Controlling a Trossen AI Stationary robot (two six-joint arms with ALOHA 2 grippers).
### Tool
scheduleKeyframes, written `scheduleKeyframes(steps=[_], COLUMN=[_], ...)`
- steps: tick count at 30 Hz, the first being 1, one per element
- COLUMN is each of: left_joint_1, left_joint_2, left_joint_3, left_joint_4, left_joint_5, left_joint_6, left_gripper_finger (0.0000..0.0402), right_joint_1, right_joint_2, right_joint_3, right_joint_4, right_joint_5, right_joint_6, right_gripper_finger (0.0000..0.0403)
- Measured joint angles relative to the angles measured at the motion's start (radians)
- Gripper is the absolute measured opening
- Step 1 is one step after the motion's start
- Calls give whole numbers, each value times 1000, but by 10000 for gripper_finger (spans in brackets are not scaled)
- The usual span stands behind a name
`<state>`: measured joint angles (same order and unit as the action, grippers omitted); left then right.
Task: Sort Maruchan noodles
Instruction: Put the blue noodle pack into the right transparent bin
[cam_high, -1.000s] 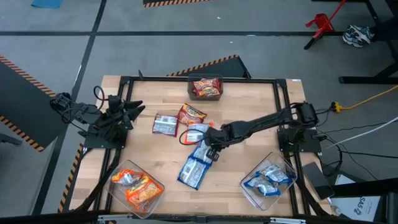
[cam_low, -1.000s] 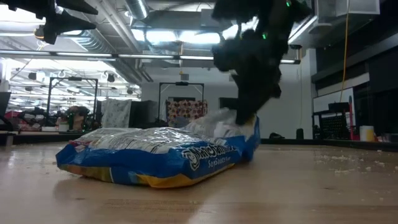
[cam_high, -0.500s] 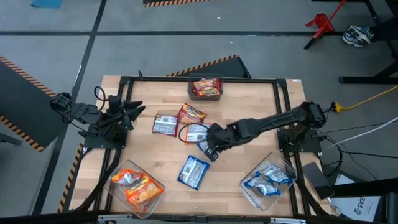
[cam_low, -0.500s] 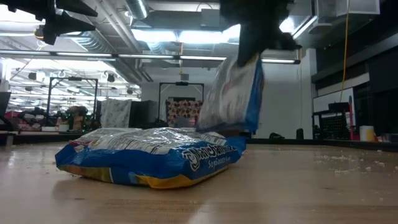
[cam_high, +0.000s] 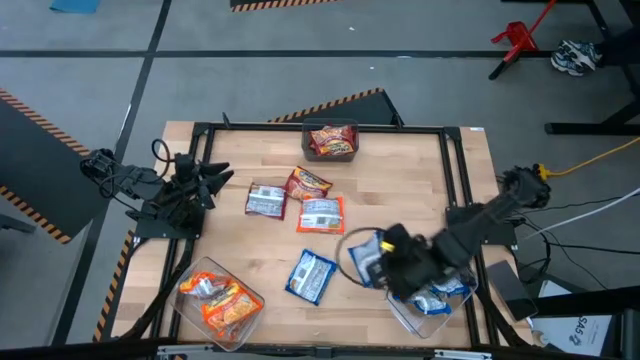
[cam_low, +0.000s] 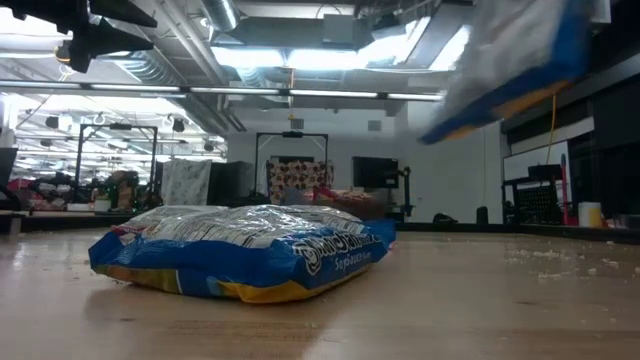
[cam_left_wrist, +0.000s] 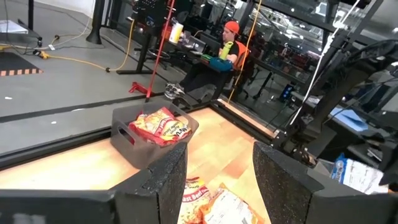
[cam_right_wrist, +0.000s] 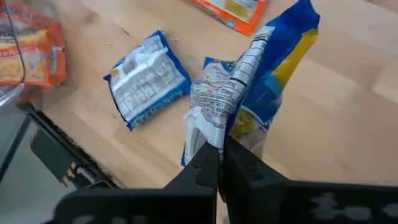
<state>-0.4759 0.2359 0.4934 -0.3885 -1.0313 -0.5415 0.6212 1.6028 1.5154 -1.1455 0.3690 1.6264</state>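
Since half a second ago the right gripper (cam_high: 385, 262) has swung away from the table's middle toward the near right corner, carrying a blue-and-white packet (cam_high: 368, 258) with it; its fingers (cam_right_wrist: 208, 163) are pinched on the packet's crimped edge, and the packet hangs above the wood just beside the right clear bin (cam_high: 405, 309). In the low view that carried packet shows high up, tilted, clear of the tabletop.

Going left to right: the left gripper (cam_high: 218, 175) waits over the table's left edge, its fingers (cam_left_wrist: 171, 177) spread apart with nothing between them. In the near left corner a clear bin (cam_high: 250, 305) holds orange-and-silver packets (cam_high: 218, 297). Near the table's middle lie a silver packet (cam_high: 266, 201), a red-orange packet (cam_high: 309, 183) just beside it, and an orange-edged packet (cam_high: 321, 215) in front of that one. A dark bin (cam_high: 331, 154) at the far edge holds red-orange packets (cam_high: 331, 139). One blue-and-white packet on the table (cam_high: 311, 275) lies flat between the two clear bins. The right clear bin already contains blue-and-white packets (cam_high: 440, 292).
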Motion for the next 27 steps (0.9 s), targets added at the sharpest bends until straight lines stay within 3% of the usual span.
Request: scheduleKeyframes(steps=[14,20,27], left_joint_1=[0,0,0], left_joint_2=[0,0,0], left_joint_3=[0,0,0], left_joint_4=[0,0,0], left_joint_5=[-1,-34,-60], left_joint_6=[0,0,0], left_gripper_finger=[176,176,176], right_joint_1=[397,477,499], right_joint_2=[-50,-50,-33], right_joint_3=[0,0,0], right_joint_4=[-189,-244,-295], right_joint_5=[135,102,-31], right_joint_6=[550,568,482], right_gripper_finger=[0,0,0])
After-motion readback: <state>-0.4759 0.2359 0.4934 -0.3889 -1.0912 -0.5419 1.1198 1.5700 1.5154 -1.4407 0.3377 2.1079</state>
